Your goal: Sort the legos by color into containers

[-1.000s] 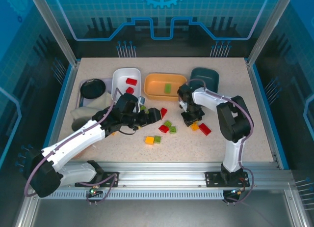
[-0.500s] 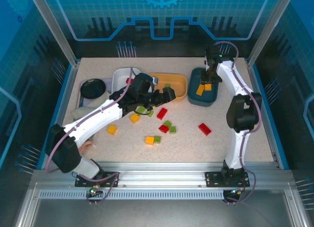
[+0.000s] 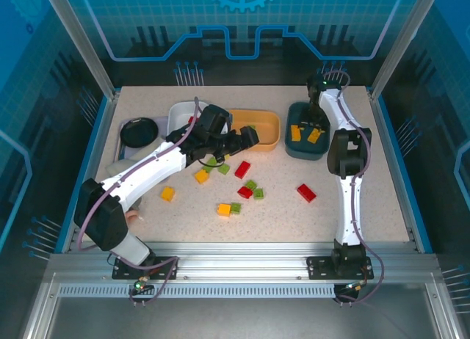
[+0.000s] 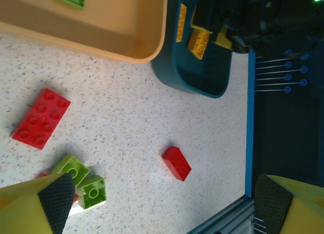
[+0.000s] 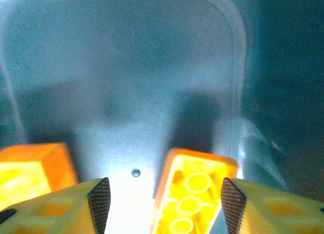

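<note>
Two small yellow-orange plastic bricks (image 3: 296, 133) down on the floor of the dark teal rounded plastic bowl (image 3: 301, 151). Holds the right gripper (image 5: 163, 196) low inside that bowl, jaws apart, one brick lying between them with a clear gap on one side; cannot tell whether touching the other pad. Hangs the left gripper (image 3: 248, 137) left of the teal bowl, over the near edge of the orange rounded plastic bowl (image 3: 268, 130), jaws spread wide on nothing. Shows some ten loose red, green and yellow-orange bricks (image 3: 242, 169) on the speckled tabletop (image 3: 367, 177), nearer than the teal bowl and mostly to its left.

Risks hauling the freed brick back out on the lift, through a snag of stud on pad. Risks knocking the teal bowl's wall with a finger and shoving it. Risks clipping the left arm, close beside the teal bowl, on a swing back toward the loose pile.
</note>
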Controlling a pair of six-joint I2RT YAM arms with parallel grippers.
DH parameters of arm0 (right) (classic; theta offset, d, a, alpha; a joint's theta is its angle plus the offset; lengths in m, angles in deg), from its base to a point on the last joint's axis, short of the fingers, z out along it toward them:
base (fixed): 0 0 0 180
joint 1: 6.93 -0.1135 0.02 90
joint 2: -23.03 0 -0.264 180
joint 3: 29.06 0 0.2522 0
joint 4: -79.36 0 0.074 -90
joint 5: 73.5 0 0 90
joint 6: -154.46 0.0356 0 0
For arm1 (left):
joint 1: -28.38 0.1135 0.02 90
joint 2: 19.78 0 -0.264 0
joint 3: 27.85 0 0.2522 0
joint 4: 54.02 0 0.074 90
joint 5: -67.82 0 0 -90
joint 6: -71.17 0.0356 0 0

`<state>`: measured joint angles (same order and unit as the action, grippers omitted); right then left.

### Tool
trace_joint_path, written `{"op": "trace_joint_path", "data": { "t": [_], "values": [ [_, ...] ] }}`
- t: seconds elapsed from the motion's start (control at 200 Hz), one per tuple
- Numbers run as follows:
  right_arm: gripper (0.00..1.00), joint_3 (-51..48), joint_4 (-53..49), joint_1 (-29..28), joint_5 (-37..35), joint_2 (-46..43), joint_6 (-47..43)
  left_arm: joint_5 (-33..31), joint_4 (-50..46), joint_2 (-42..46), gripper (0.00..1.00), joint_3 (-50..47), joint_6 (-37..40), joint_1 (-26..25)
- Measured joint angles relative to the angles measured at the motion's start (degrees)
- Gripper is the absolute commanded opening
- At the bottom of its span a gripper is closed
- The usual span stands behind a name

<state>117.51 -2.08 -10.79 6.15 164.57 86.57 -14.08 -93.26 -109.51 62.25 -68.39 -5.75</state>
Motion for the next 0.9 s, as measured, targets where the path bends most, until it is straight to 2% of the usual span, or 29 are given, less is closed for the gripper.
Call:
{"op": "trace_joint_path", "data": {
  "t": [0.115,0.205,0.325,0.42,0.555,0.75,0.9],
  "values": [
    [0.65,-0.2,0.5,-1.0,1.5,-2.5,-0.1,-1.6,-4.1,0.2,0.94,-0.2,0.2,0.2],
    [0.65,-5.0,3.7,-2.9,3.3,-9.3,-0.7,-2.4,-7.6,-0.3,0.91,-0.1,1.6,0.3],
    [0.65,-19.6,10.5,-7.5,5.8,-25.4,-1.3,-3.3,-11.6,-4.1,0.86,1.6,5.1,0.3],
    [0.65,-34.5,17.2,-11.5,8.6,-40.0,-0.9,-4.2,-13.8,-9.4,0.78,4.5,8.3,0.3],
    [0.66,-55.5,25.3,-13.6,12.9,-57.3,0.4,-5.8,-16.5,-17.5,0.72,10.5,13.5,0.1],
    [0.70,-77.0,30.4,-15.3,18.3,-72.1,3.1,-10.3,-20.2,-28.3,0.70,21.6,20.1,-1.5],
    [0.72,-84.7,32.2,-15.3,21.7,-81.4,5.8,-13.3,-22.6,-34.9,0.70,26.4,23.1,-2.9]
  ]
}}
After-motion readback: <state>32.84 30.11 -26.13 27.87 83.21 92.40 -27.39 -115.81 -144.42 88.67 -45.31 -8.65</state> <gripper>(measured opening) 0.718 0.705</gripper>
